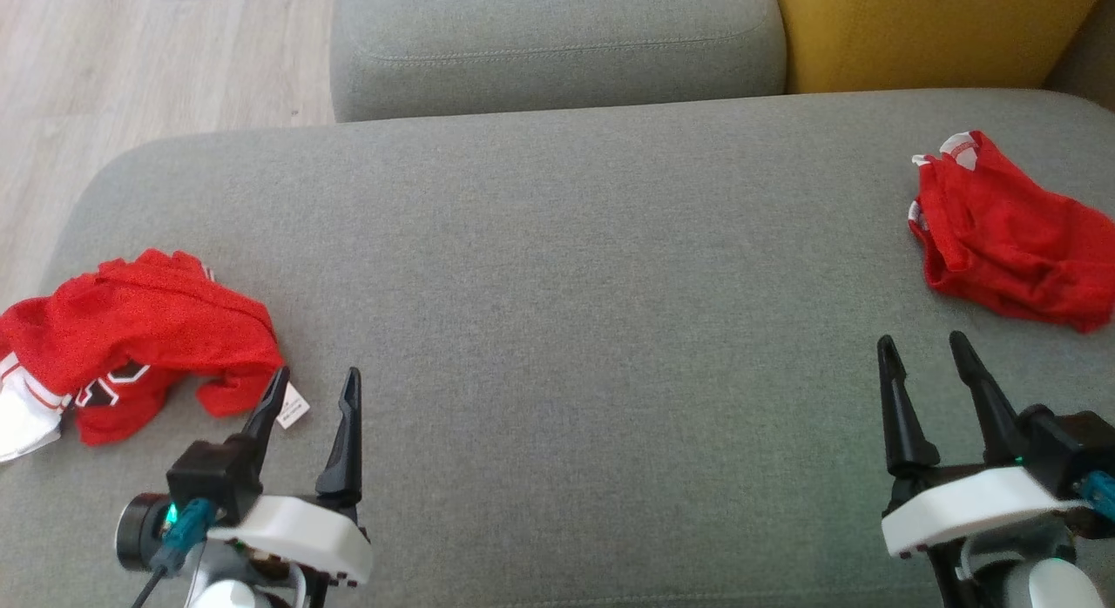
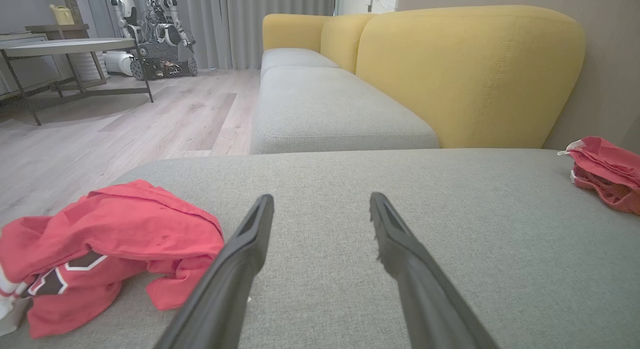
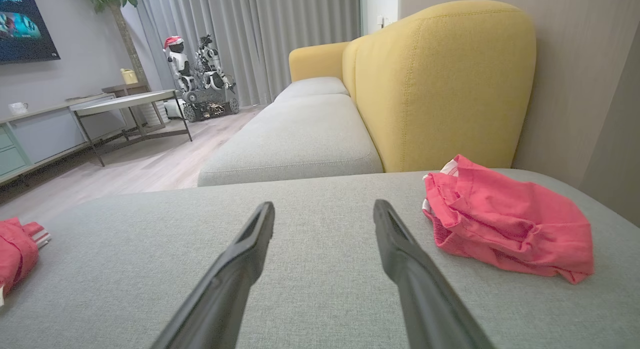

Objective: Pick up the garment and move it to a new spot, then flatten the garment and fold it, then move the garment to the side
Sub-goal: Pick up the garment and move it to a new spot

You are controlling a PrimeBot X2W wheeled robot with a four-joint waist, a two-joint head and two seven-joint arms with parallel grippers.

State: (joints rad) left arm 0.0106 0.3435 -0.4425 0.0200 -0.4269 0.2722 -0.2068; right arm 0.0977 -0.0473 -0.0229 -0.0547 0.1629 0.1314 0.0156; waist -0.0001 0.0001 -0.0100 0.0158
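The garment (image 1: pixel 131 338), a red T-shirt with a white sleeve, striped trim, black print and a small white tag, lies crumpled at the left end of the grey cushion (image 1: pixel 575 268). In the left wrist view the garment (image 2: pixel 100 244) sits left of the fingers. My left gripper (image 1: pixel 315 386) hovers open just right of it, its left fingertip over the tag, nothing between the fingers. My right gripper (image 1: pixel 922 348) stands open near the front right with nothing in it. In the right wrist view the garment (image 3: pixel 15 254) peeks in at the left edge.
A smaller red garment (image 1: pixel 1010 238) with white edging lies crumpled at the cushion's right end, beyond my right gripper. A second grey seat (image 1: pixel 557 42) and a yellow backrest (image 1: pixel 932 29) stand behind. Wooden floor (image 1: pixel 131 59) lies to the left; a table (image 2: pixel 65 49) and another robot (image 2: pixel 150 29) stand far off.
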